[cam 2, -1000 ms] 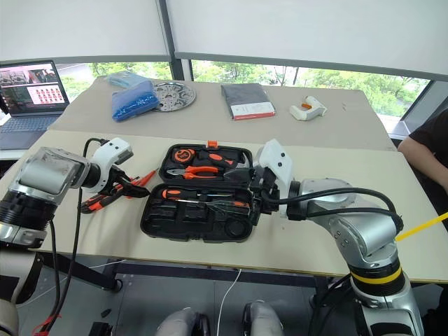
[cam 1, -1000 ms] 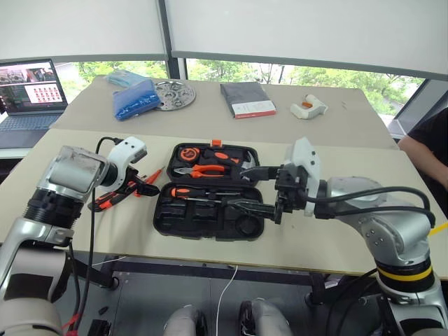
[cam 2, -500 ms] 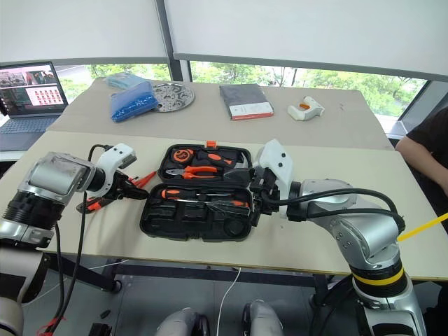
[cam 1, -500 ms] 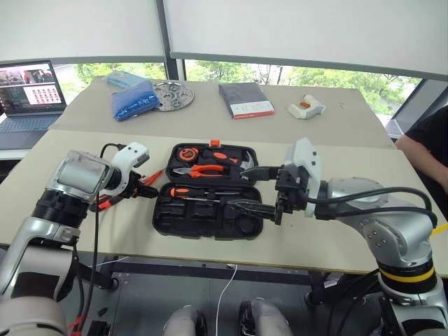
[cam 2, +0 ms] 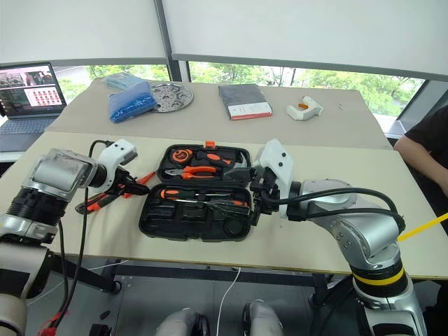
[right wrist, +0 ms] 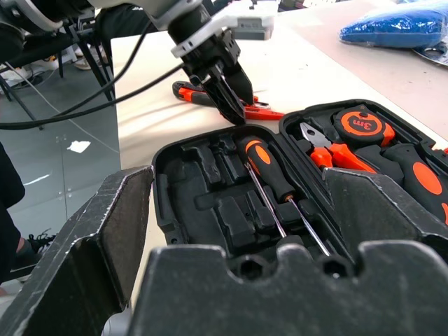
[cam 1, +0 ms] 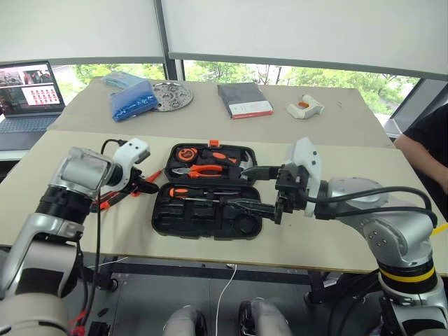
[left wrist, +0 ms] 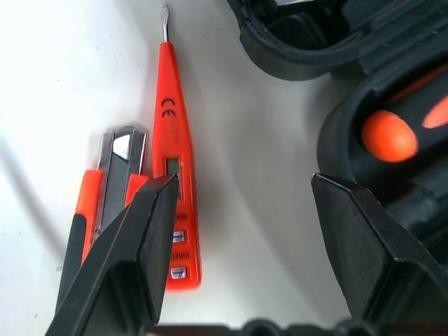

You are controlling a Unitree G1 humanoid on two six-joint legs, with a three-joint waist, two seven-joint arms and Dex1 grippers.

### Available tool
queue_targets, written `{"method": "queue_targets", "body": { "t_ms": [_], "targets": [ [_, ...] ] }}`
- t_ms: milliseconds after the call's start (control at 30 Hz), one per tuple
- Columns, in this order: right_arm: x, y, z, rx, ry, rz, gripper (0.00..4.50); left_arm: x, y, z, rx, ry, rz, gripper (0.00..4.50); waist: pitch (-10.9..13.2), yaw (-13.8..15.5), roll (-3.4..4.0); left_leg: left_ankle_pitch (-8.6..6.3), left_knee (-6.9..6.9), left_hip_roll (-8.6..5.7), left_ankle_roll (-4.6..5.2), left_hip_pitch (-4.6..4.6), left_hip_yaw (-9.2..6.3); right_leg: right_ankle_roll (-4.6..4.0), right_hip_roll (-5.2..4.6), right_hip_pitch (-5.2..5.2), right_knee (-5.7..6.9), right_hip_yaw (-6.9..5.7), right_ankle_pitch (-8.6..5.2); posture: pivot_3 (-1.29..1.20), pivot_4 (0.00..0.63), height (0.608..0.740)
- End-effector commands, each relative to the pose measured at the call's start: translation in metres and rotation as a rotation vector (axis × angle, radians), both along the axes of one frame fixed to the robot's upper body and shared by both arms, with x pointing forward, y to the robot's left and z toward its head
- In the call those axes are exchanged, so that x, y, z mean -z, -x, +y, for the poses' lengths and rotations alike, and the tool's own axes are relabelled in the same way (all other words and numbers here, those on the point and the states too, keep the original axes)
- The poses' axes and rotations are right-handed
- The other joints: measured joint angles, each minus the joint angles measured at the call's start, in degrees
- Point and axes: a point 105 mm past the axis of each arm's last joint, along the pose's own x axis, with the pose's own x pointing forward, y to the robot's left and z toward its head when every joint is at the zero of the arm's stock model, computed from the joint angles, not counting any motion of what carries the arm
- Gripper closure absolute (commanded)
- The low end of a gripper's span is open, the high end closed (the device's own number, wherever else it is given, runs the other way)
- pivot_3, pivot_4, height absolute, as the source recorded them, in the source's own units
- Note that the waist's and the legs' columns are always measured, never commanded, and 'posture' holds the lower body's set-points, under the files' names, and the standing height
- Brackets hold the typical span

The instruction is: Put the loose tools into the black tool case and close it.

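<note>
On the beige table [cam 1: 84, 150] the black tool case [cam 1: 207, 200] lies open, and my left gripper [left wrist: 241, 210], jaws spread and empty, hangs over the small orange screwdriver [left wrist: 174, 161] and utility knife [left wrist: 105, 185] beside it, so next I must close on one, while my right gripper [cam 1: 253, 187] waits open above the case.

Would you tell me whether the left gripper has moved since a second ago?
Yes: the left gripper has edged toward the black tool case, over the loose tools.

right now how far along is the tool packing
Partly done: two orange-and-black screwdrivers lie in the open black plastic tool case. The open left gripper hovers over the all-orange screwdriver, beside the utility knife. Left: both tools, closing the case.
</note>
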Motion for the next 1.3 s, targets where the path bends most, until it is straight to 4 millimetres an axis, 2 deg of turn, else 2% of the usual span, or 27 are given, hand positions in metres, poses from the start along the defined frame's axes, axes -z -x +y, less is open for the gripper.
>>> {"method": "queue_targets", "body": {
  "t_ms": [33,267,467,500,533,567,733,767,933,1067,1133,1200,1300],
  "targets": [
    [-0.008,0.004,0.0,-0.013,-0.009,-0.036,0.0,-0.011,-0.015,0.001,-0.01,-0.022,-0.063,1.29,0.0,0.0,0.0,0.0,0.0,0.0,0.0,0.0,0.0,0.0,0.0,0.0,0.0,0.0,0.0,0.0,0.15,0.718],
    [-0.008,0.004,0.002,-0.02,-0.013,-0.038,0.0,0.001,-0.028,-0.005,-0.002,-0.025,-0.042,1.29,0.0,0.0,-0.02,-0.01,0.03,-0.01,0.02,-0.02,0.0,0.0,-0.01,0.01,0.0,-0.02,0.0,0.0,0.15,0.718],
    [-0.008,0.005,0.001,-0.011,-0.015,-0.036,0.0,0.01,-0.028,0.003,-0.012,-0.04,-0.006,1.29,0.0,-0.4,-0.02,-0.01,0.04,0.0,0.02,0.01,0.0,0.0,0.0,0.01,0.03,-0.02,0.0,0.0,0.15,0.718],
    [-0.008,0.005,0.001,-0.009,-0.015,-0.035,0.0,0.01,-0.028,0.003,-0.011,-0.039,-0.004,1.79,0.0,-0.5,-0.02,-0.01,0.04,0.0,0.02,0.02,0.0,0.0,-0.01,0.01,0.04,-0.01,0.0,0.0,0.15,0.718],
    [-0.008,0.005,0.0,-0.008,-0.015,-0.035,0.0,0.011,-0.027,0.003,-0.01,-0.035,0.0,1.85,0.0,-0.5,-0.02,-0.01,0.04,0.01,0.02,0.02,0.0,0.0,-0.01,0.01,0.04,0.0,0.0,0.0,0.15,0.718],
    [-0.008,0.005,0.0,-0.007,-0.015,-0.035,0.0,0.011,-0.027,0.003,-0.008,-0.033,0.004,2.35,0.0,-0.5,-0.02,-0.01,0.04,0.01,0.02,0.02,0.0,0.0,-0.01,0.01,0.04,0.0,0.0,0.0,0.15,0.718],
    [-0.008,0.004,0.0,-0.005,-0.013,-0.035,0.0,0.011,-0.025,0.006,-0.001,-0.035,0.012,4.09,0.0,-0.4,-0.03,-0.02,0.04,0.01,0.03,0.02,0.0,0.0,-0.02,0.01,0.03,0.0,0.0,0.0,0.15,0.718],
    [-0.009,0.004,-0.001,-0.004,-0.012,-0.035,0.0,0.01,-0.025,0.007,-0.001,-0.037,0.012,4.13,0.0,-0.4,-0.03,-0.02,0.04,0.0,0.03,0.02,0.0,0.0,-0.02,0.02,0.03,0.0,0.0,0.0,0.15,0.718],
    [-0.008,0.003,-0.006,-0.001,0.008,-0.036,0.0,-0.009,-0.02,0.027,0.003,-0.06,-0.038,4.13,0.0,-0.7,-0.03,-0.02,0.04,0.03,0.03,0.0,0.0,0.0,0.01,0.01,0.02,-0.01,0.0,0.0,0.15,0.718],
    [-0.005,0.004,-0.01,-0.013,0.055,-0.053,0.0,-0.035,-0.01,0.03,0.161,-0.051,-0.169,4.13,0.0,-0.9,-0.04,-0.02,0.02,0.09,0.02,0.0,0.0,0.0,0.04,-0.03,0.01,-0.01,0.0,0.0,0.15,0.718],
    [0.0,0.007,-0.013,-0.032,0.086,-0.049,0.0,-0.053,0.0,0.025,0.29,-0.015,-0.236,4.13,0.0,-0.5,-0.04,-0.02,0.02,0.09,0.02,0.0,-0.01,-0.02,0.0,-0.03,0.01,-0.02,-0.01,0.0,0.15,0.718],
    [0.002,0.007,-0.014,-0.039,0.098,-0.047,0.0,-0.062,0.007,0.018,0.376,0.006,-0.261,4.13,0.0,-0.3,-0.04,-0.04,0.04,0.08,0.05,-0.03,-0.01,-0.02,-0.05,-0.04,-0.01,-0.03,-0.01,0.0,0.15,0.718],
    [0.012,0.008,-0.016,-0.04,0.135,-0.047,0.0,-0.07,0.035,-0.018,0.647,0.101,-0.166,4.13,0.0,0.2,-0.04,-0.09,0.12,0.05,0.13,-0.1,-0.01,-0.02,-0.13,-0.03,-0.01,-0.08,-0.01,0.0,0.15,0.718]
  ]
}}
